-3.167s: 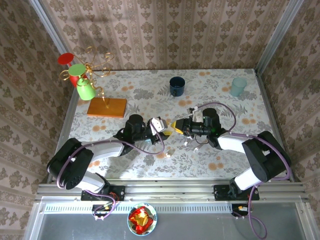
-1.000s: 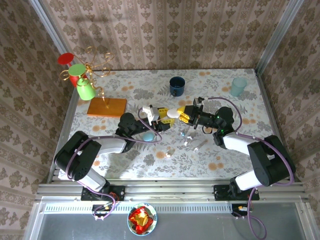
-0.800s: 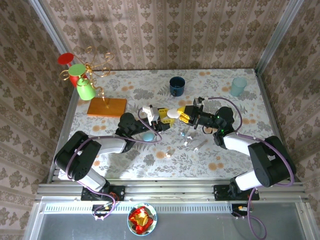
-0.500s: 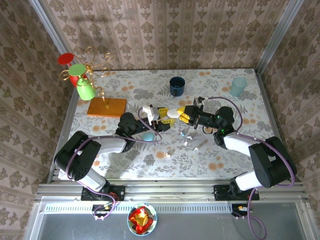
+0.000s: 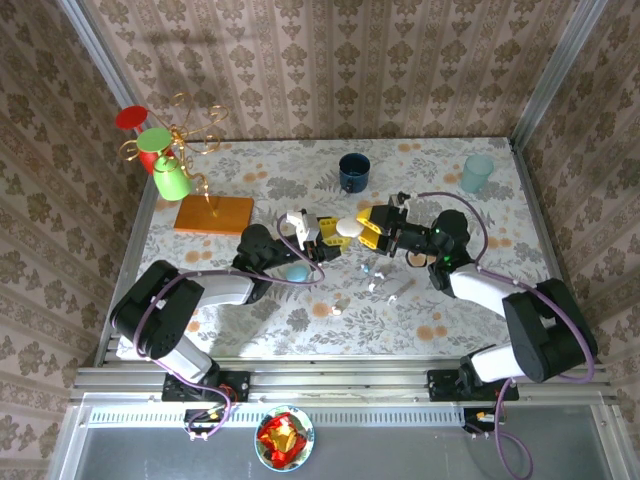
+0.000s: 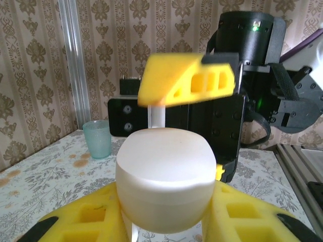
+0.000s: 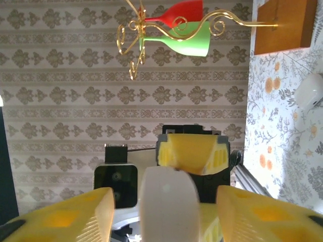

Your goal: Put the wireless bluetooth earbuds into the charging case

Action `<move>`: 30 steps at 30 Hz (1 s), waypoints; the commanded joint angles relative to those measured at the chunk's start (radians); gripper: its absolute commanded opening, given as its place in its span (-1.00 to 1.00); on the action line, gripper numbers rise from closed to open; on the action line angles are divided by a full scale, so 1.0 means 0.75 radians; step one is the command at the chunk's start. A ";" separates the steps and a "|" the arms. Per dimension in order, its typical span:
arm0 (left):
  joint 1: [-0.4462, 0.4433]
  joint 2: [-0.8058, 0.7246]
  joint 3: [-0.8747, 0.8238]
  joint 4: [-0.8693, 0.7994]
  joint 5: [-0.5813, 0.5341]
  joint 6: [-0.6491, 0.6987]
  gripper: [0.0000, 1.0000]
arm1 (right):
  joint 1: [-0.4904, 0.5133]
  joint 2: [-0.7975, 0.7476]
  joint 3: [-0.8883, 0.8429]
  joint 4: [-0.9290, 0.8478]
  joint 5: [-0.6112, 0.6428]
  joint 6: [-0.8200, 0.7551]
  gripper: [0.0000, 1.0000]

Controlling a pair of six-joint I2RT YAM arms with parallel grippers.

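A white pebble-like charging case [image 5: 347, 227] hangs above the table's middle, with my left gripper [image 5: 337, 232] shut on it. In the left wrist view the case [image 6: 165, 181] sits squeezed between the two yellow fingers of my left gripper [image 6: 165, 214]. My right gripper [image 5: 366, 228] faces it from the right and is open. Its yellow fingers stand off both sides of the case [image 7: 169, 201], with gaps showing around my right gripper [image 7: 166, 214]. Tiny white earbuds [image 5: 372, 286] lie on the tablecloth below, and another earbud [image 5: 337, 311] lies nearer the front.
A light blue case [image 5: 297, 272] lies under the left arm. A dark blue cup [image 5: 353, 171] and a teal cup [image 5: 477, 172] stand at the back. A wooden block [image 5: 214, 215] with a gold stand holding red and green cups is at the back left.
My right gripper's jaws have opened off the white case, which they had been shut on. The left gripper keeps hold of the case. Both arms have risen.
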 commanded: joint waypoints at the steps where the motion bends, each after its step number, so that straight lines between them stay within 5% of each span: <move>1: 0.003 0.007 0.004 0.039 0.031 -0.016 -0.33 | 0.002 -0.126 0.069 -0.239 0.014 -0.201 0.44; 6: 0.007 -0.005 -0.019 0.039 0.038 -0.031 -0.32 | -0.006 -0.313 0.168 -0.865 0.116 -0.726 0.71; 10: 0.012 -0.013 -0.028 0.038 0.081 -0.077 -0.31 | -0.005 -0.426 0.317 -1.428 0.234 -1.397 0.89; 16: 0.009 -0.012 -0.034 0.038 0.083 -0.147 -0.31 | 0.101 -0.504 0.354 -1.595 0.425 -2.067 0.97; 30: 0.001 -0.035 -0.037 0.040 0.101 -0.143 -0.31 | 0.175 -0.441 0.349 -1.500 0.582 -2.281 1.00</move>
